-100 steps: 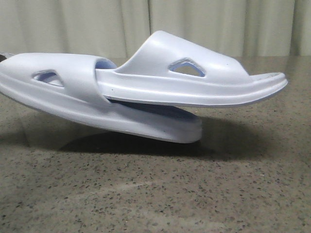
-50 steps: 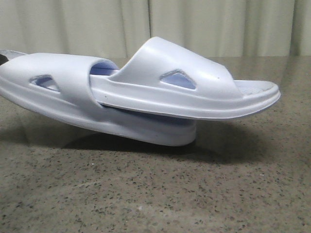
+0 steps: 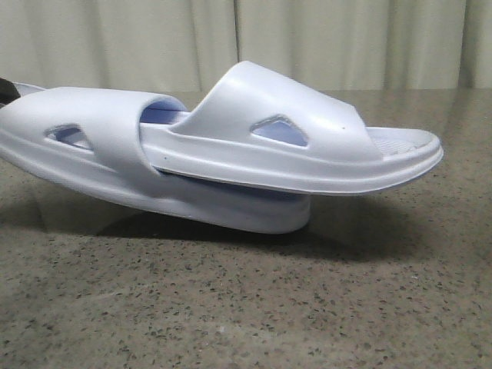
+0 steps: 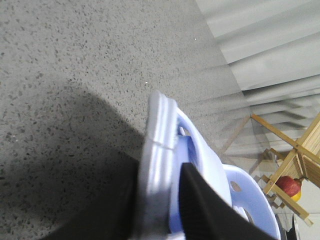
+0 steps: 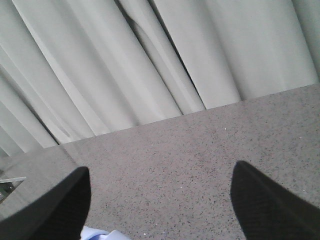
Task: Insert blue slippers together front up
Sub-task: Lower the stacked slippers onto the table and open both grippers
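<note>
- In the front view the two pale blue, almost white foam slide slippers (image 3: 223, 154) sit nested: the right-hand one has its back end pushed under the wide strap of the left-hand one, and both straps face up.
- Compared with a second ago, the inserted slipper has slid further left into the other and tipped, so its ribbed footbed now shows at the right end; over the last half second it has hardly moved.
- The pair hangs tilted above the speckled grey stone tabletop (image 3: 246, 307), a dark shadow beneath it; whether the lower sole's right end touches the surface I cannot tell.
- My left gripper (image 4: 165, 210) is clamped on the edge of the left-hand slipper: one black finger (image 4: 200, 210) lies inside against the footbed, the other is under the sole.
- My right gripper (image 5: 160, 200) is spread wide and holds nothing, its two black fingertips well apart over bare table, with the pale pleated curtain (image 5: 150, 60) beyond. A sliver of pale blue shows at the frame's edge.
- I judge the insertion essentially done; what remains is to set the pair down and let go with the left.
</note>
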Robot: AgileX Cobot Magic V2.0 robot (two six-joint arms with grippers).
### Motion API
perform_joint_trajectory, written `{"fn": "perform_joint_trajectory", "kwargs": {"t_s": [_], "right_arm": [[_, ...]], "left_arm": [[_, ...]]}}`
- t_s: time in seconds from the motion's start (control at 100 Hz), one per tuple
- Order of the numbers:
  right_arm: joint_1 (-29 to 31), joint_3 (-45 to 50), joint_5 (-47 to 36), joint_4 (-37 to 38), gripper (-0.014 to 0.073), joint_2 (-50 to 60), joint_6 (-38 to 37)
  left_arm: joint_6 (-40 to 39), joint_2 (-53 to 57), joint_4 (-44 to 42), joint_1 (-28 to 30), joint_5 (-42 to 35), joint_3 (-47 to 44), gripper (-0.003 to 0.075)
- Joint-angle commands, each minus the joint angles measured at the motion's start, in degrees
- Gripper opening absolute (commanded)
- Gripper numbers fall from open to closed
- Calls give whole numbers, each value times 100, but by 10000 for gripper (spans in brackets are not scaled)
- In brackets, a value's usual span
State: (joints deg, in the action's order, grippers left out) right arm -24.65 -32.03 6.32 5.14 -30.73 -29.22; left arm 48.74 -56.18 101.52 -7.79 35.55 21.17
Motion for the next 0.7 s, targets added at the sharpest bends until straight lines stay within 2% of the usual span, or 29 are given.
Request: {"fn": "perform_joint_trajectory", "kwargs": {"t_s": [0.0, 0.06, 0.15, 0.5, 0.69], "right_arm": [[22, -217, -422, 84, 505, 9, 65], [22, -217, -422, 84, 505, 9, 65], [22, -217, -422, 84, 505, 9, 65], [22, -217, -422, 84, 505, 9, 65], [22, -217, -422, 94, 505, 9, 65]], "left_arm": [[107, 43, 197, -37, 308, 194, 310], [173, 43, 197, -37, 272, 194, 388], [409, 43, 197, -37, 111, 194, 438], [1415, 43, 246, -37, -990, 198, 439], [2097, 43, 258, -37, -1320, 416, 439]]}}
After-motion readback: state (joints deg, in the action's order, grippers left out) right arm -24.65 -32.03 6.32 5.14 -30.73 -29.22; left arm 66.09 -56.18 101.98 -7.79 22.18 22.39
